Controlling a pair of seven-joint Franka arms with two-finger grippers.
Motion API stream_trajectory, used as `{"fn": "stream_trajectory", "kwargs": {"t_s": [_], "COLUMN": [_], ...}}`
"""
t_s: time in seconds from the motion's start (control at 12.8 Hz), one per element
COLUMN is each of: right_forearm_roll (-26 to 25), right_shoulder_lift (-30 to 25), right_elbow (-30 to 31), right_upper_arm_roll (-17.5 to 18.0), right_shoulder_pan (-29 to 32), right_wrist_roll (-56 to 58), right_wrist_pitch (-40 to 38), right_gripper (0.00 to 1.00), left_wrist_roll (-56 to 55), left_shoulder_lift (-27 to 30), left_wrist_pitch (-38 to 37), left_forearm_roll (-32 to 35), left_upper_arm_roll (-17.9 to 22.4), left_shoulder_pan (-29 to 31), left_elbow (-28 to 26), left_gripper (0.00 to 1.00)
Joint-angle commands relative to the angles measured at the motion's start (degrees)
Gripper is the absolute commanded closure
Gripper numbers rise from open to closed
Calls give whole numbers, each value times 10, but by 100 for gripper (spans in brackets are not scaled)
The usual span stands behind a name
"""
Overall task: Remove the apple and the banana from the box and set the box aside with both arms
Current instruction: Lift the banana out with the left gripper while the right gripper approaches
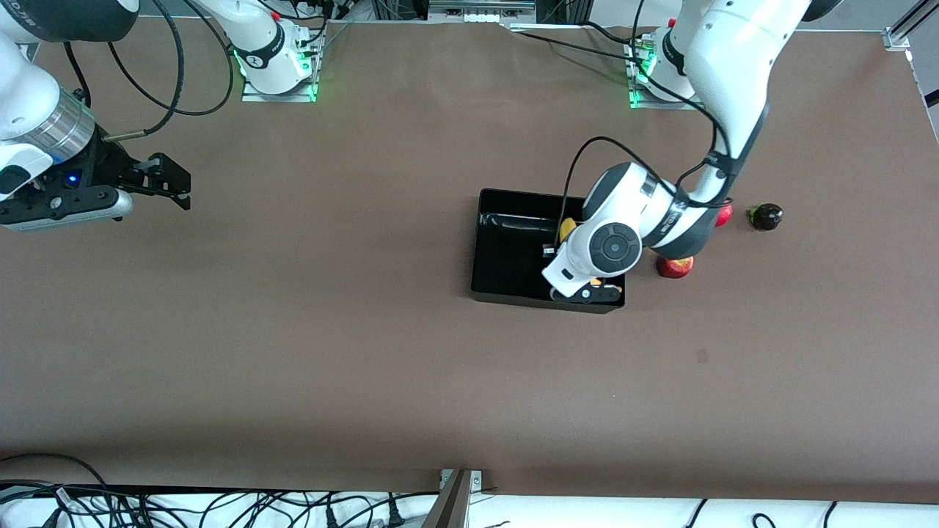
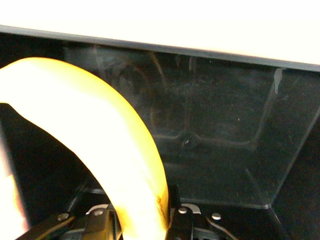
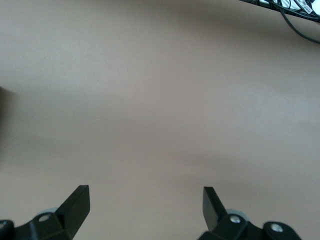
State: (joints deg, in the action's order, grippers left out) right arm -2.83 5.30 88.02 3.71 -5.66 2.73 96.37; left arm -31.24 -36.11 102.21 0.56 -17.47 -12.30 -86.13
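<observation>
Front view: left gripper (image 1: 596,292) raised over the black box (image 1: 506,249), clamped on the banana (image 1: 566,229); apple (image 1: 675,267) beside the box. Left wrist view: fingers (image 2: 181,220) pinching the banana (image 2: 100,140). Right wrist view: right gripper (image 3: 145,207) waits, spread wide over bare table (image 3: 160,100).
</observation>
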Motion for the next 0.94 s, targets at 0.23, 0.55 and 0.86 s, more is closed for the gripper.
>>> {"fn": "stream_trajectory", "kwargs": {"t_s": [0.23, 0.55, 0.86], "right_forearm_roll": [-2, 0, -3], "right_shoulder_lift": [-1, 21, 53], "right_elbow": [-4, -3, 0], "right_upper_arm_roll": [-2, -2, -2], "right_shoulder_pan": [-6, -36, -80], "right_wrist_roll": [0, 1, -1], "right_wrist_pitch": [4, 8, 8], "right_gripper": [0, 0, 0], "left_wrist_roll": [59, 281, 463], "left_shoulder_lift": [9, 8, -18], "left_wrist_pitch": [-101, -134, -120], "left_forearm_roll": [-19, 74, 180], "left_upper_arm_roll": [1, 10, 10], "left_shoulder_pan": [48, 112, 209], "left_elbow": [86, 101, 95], "left_gripper": [100, 100, 100]}}
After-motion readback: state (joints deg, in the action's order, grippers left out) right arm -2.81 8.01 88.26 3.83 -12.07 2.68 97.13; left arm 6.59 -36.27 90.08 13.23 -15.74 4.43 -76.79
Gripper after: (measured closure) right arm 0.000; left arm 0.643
